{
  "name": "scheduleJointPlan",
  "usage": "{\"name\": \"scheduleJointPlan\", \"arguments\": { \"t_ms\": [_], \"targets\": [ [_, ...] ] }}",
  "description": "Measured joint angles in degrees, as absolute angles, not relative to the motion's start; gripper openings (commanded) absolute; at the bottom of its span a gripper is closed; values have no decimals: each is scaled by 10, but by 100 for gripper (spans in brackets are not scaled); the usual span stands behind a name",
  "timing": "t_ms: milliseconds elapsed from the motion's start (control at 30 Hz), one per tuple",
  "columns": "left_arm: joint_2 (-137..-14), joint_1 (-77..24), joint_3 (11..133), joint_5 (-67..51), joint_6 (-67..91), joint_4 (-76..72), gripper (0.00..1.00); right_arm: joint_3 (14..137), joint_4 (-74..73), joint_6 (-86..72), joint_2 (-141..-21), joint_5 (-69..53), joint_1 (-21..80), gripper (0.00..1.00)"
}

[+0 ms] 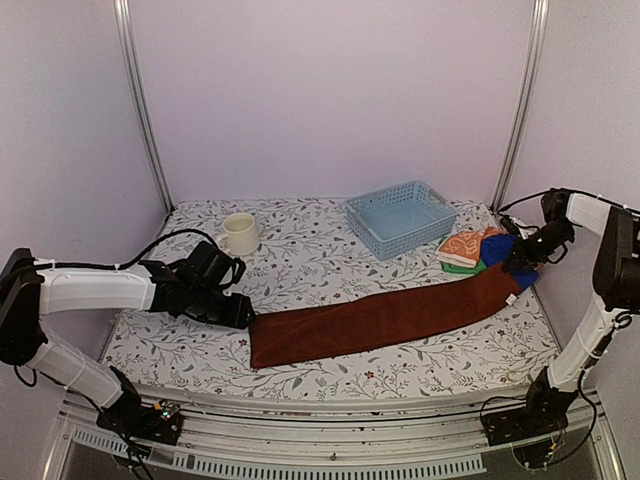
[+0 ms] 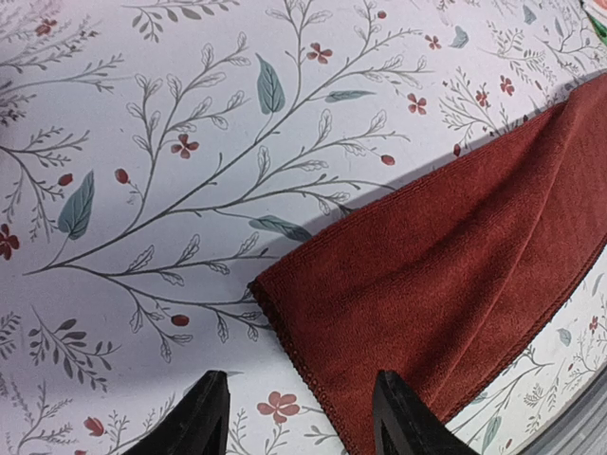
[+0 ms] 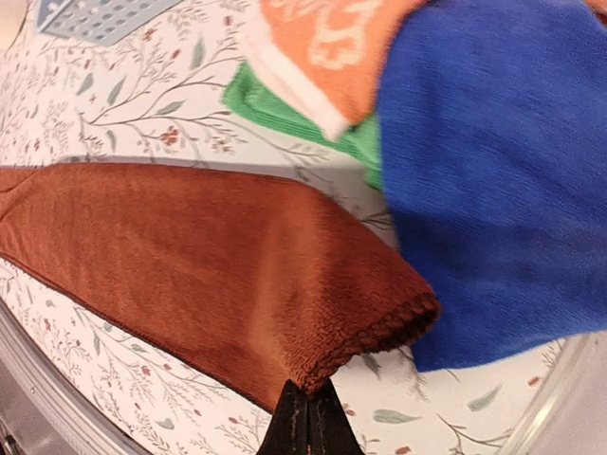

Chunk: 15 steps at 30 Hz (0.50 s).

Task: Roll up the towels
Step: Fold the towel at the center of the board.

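Rust-brown towel (image 1: 380,320): laid flat and unrolled as a long strip across near part of surface (image 1: 310,250); right end slanted toward far right.
Left gripper (image 2: 303,422): jaws held apart, nothing gripped; positioned at towel's left end, w/ corner hem seen btwn fingers (image 2: 204,417); contact cannot be told.
Right gripper (image 3: 308,417): jaws closed on towel's right-end corner.
Blue towel (image 3: 493,171): just beyond pinched corner, touching orange towel (image 3: 332,38).
Green towel (image 3: 285,109): partly covered by orange towel.
Mug (image 1: 240,234): upright, far left.
Basket (image 1: 385,235): far side, near towel pile.
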<state>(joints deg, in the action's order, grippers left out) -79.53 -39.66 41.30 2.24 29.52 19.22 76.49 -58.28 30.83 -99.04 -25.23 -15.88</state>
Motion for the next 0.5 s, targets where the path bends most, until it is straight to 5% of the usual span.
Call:
{"name": "scheduleJointPlan", "arguments": {
  "t_ms": [500],
  "targets": [
    [-818,-397,413,33,291,193,53,791,-631,304,-1035,-407,52,2]
  ]
}}
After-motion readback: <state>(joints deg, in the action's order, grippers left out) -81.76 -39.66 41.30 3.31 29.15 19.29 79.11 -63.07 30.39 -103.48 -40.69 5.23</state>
